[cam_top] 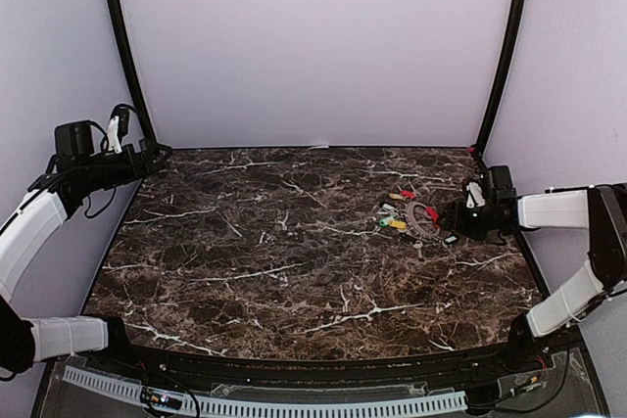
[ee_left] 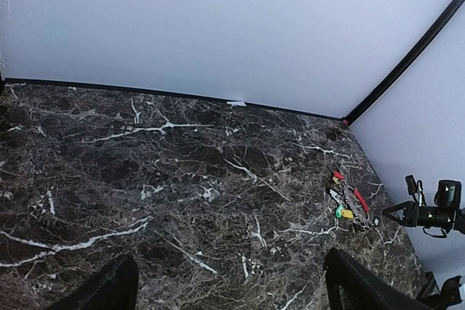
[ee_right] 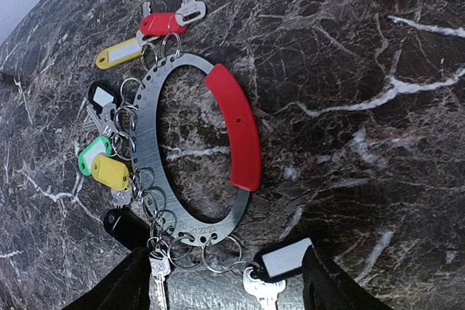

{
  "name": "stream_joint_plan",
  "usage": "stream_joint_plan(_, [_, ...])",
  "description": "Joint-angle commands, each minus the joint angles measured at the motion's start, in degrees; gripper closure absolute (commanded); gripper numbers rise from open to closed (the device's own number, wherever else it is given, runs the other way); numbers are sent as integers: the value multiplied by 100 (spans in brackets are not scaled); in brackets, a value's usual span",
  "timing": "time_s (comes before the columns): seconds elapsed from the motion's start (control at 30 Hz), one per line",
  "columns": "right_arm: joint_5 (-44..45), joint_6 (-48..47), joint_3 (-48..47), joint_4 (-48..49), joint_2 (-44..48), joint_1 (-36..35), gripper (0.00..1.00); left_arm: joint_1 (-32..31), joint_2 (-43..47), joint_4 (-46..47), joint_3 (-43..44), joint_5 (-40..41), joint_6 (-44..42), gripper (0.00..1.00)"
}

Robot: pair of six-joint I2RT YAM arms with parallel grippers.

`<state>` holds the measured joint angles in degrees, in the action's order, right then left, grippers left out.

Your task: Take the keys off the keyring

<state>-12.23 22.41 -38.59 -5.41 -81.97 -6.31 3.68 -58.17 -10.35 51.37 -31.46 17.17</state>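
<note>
now | keyring (ee_right: 147, 143) near right edge of table (cam_top: 294, 271) (keys (ee_right: 111, 172) on it) | left tool (ee_left: 232, 281) spread | right tool (ee_right: 225, 266) spread

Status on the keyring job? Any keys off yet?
Done: nothing, as far as shows; the keys all seem linked to the keyring, flat on the table. In hand: right gripper open, low over the ring's edge, gripping nothing. Left gripper open, far off. Remaining: every key.
</note>
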Motion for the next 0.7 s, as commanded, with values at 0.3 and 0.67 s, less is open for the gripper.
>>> stream_joint_plan(0.3, [751,-436,-1189,-64,-1469,-360,51,25,207,-91,-161,322,-211,8])
stream_joint_plan(0.67, [2089,-745,-1856,-643,-2191,-721,63,44,175,-95,-175,333,-203,8])
